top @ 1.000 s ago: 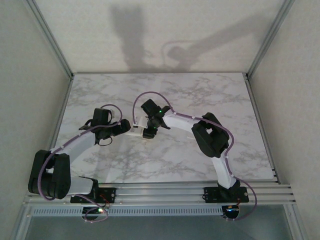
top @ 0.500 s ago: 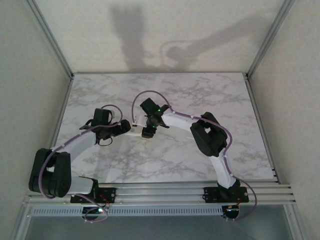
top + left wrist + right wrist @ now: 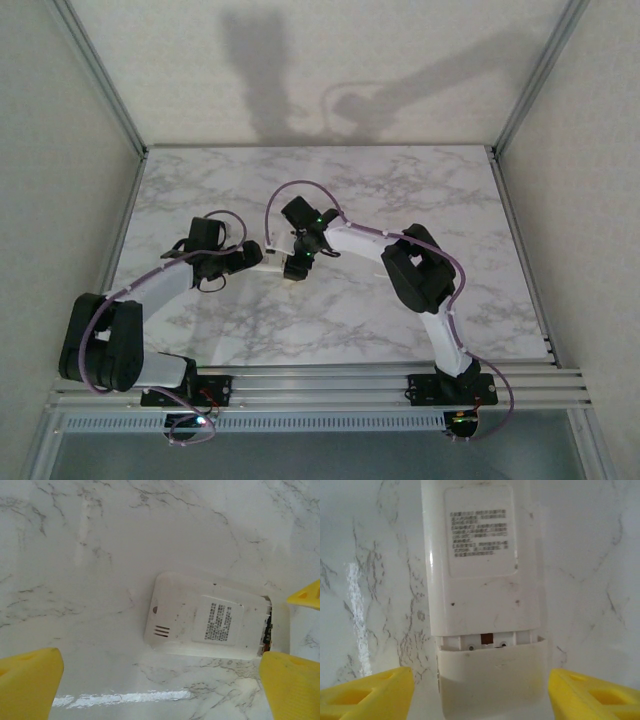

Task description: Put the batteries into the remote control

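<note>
Face down on the table [image 3: 400, 180], the remote [image 3: 480, 580] runs lengthwise away from the right gripper [image 3: 480, 697], whose fingers stand apart astride its cover end, while the left gripper [image 3: 160, 685], spread wide, hangs over it crosswise.

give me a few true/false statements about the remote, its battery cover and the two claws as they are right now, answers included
1. The remote lies back up with its label showing. True.
2. The battery cover lies loose on the table. False: it sits on the remote, slid back just enough to leave a narrow gap.
3. The left claw is wide open and holds nothing. True.
4. The right claw is clamped on the remote. False: it is open, with its fingers on either side of the cover end.
</note>
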Available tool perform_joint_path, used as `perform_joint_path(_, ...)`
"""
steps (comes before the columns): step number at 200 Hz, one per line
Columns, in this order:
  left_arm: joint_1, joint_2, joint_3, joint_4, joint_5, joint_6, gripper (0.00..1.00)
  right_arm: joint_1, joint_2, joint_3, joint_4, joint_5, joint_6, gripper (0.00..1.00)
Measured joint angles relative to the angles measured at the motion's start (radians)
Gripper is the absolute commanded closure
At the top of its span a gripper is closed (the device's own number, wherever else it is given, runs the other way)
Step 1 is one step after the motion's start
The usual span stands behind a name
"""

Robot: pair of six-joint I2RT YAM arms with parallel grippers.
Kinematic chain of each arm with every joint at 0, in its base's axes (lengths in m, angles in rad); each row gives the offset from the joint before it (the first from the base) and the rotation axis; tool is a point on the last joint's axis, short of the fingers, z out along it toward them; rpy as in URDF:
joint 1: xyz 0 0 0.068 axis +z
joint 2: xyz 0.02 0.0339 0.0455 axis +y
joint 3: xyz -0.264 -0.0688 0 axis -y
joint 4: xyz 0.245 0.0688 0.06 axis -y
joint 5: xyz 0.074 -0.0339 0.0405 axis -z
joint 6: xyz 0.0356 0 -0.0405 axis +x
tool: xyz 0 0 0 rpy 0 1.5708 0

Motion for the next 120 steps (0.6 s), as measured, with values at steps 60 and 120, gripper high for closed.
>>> perform_joint_path(60, -0.008, 0.045, 0.016, -0.002, -0.003, -0.008, 0.12, -0.092, -0.279, -0.183, 0.177, -0.04, 0.526, 0.33)
perform_joint_path(120, -0.04, 0.152, 0.066, -0.004, -0.008, -0.031, 0.26, -0.154, -0.199, -0.159, 0.13, -0.143, 1.194, 0.4)
